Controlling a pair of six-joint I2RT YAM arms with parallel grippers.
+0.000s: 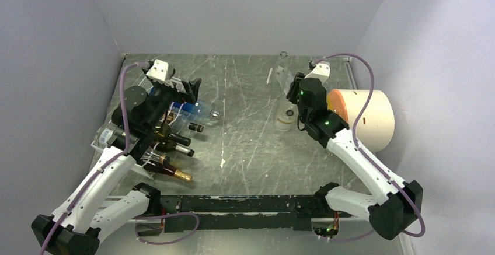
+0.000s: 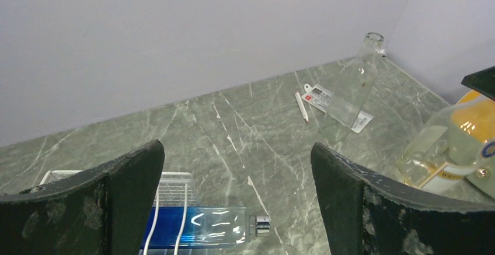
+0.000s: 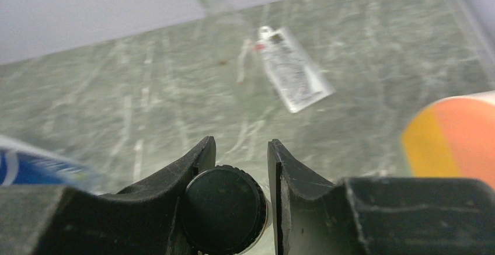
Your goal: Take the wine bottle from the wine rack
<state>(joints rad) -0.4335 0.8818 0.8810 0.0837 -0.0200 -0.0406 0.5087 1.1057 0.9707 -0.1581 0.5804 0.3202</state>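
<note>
Right end effector [image 3: 240,147] pinches black cap [image 3: 225,208]; left end effector [image 2: 236,150] spread above wine rack [image 2: 175,185]; we log wine bottle [image 1: 168,171] lying, neck toward table's right edge.

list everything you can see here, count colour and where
wine rack: one, white wire, table's left side
blue-tinted bottle: one, clear and blue, lying on the rack's far end
dark bottles: at least three, dark glass, one amber with a gold neck, lying on the rack, partly hidden by the left arm
capped clear bottle: one, clear, black cap, centre-right
open clear bottle: one, clear, standing near the back wall
paper tag: one, white, flat beside it
white stick: one, by the tag
cylinder: one, cream, orange face, far right
table: one, green marbled
left gripper: open, above the rack
right gripper: fingers around the black cap
</note>
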